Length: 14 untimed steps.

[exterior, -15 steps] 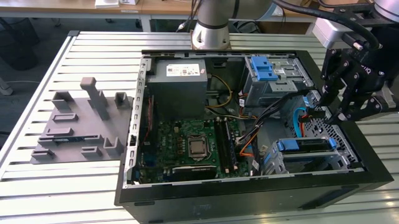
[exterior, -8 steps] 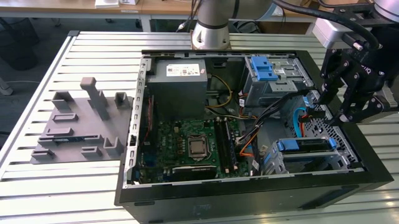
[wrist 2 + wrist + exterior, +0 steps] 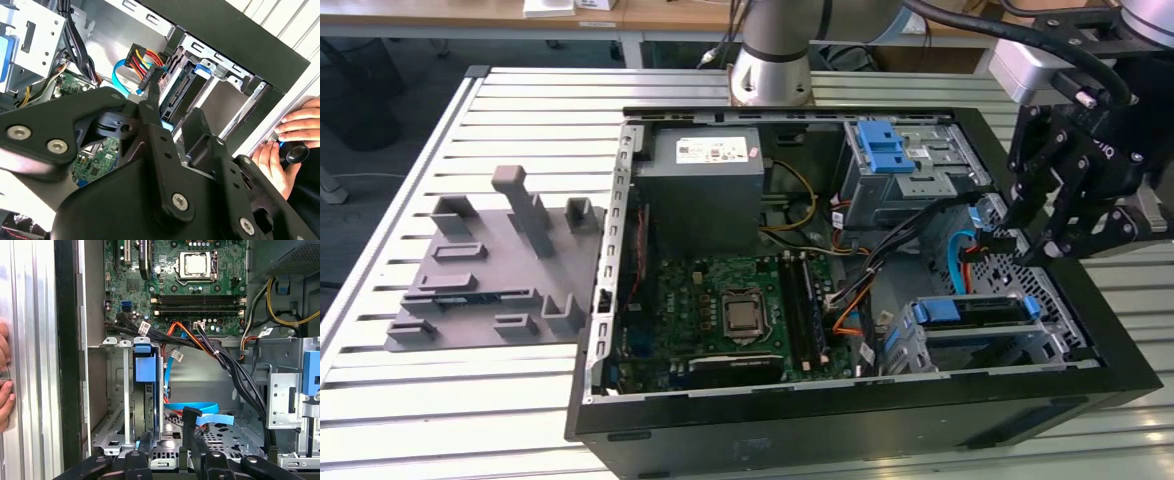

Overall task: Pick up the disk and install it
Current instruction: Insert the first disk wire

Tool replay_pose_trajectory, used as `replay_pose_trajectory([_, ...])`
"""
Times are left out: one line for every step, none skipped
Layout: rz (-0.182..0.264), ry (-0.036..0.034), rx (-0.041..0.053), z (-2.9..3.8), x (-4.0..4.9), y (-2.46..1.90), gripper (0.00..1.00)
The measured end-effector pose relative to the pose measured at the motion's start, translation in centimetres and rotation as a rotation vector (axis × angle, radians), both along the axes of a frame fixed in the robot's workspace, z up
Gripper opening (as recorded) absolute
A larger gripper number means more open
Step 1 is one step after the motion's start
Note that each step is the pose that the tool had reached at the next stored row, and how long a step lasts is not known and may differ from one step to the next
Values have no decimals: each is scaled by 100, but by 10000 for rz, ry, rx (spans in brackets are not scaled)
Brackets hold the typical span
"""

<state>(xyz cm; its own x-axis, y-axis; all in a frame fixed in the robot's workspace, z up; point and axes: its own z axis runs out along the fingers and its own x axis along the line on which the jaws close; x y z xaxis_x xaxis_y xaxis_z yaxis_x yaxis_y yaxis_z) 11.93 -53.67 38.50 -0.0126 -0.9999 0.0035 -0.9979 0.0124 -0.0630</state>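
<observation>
The disk (image 3: 970, 312) stands on edge in the drive cage (image 3: 1047, 345) at the front corner of the open computer case, on the exterior view's right. Its blue rail tab faces up. In the first wrist view the disk (image 3: 146, 407) sits in the cage slot under that blue tab. In the second wrist view the disk (image 3: 181, 95) is seen edge-on in the same slot. My black gripper (image 3: 1027, 245) hangs above the case floor just behind the cage. Its fingers stand apart and nothing is between them. In both wrist views the gripper (image 3: 177, 107) (image 3: 167, 432) is close beside the disk, apart from it.
The case (image 3: 854, 420) lies open on a slatted metal table. A bundle of cables (image 3: 225, 360) and a blue flat cable (image 3: 200, 412) cross near the gripper. A person's hand (image 3: 290, 135) rests at the case's outer edge. A grey fixture (image 3: 494, 270) sits on the exterior view's left.
</observation>
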Motion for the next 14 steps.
replay_pose_trajectory([0, -3, 0, 0, 0, 0, 45])
replay_pose_trajectory([0, -6, 0, 0, 0, 0, 45])
replay_pose_trajectory([0, -8, 0, 0, 0, 0, 43])
replay_pose_trajectory([0, -11, 0, 0, 0, 0, 43])
replay_pose_trajectory([0, -14, 0, 0, 0, 0, 36])
replay_pose_trajectory([0, -17, 0, 0, 0, 0, 36])
replay_pose_trajectory([0, -19, 0, 0, 0, 0, 36])
replay_pose_trajectory([0, -22, 0, 0, 0, 0, 35])
replay_pose_trajectory([0, -25, 0, 0, 0, 0, 35])
replay_pose_trajectory([0, -28, 0, 0, 0, 0, 28])
replay_pose_trajectory([0, -30, 0, 0, 0, 0, 28])
replay_pose_trajectory([0, -33, 0, 0, 0, 0, 27])
replay_pose_trajectory([0, -36, 0, 0, 0, 0, 27])
replay_pose_trajectory([0, -38, 0, 0, 0, 0, 17])
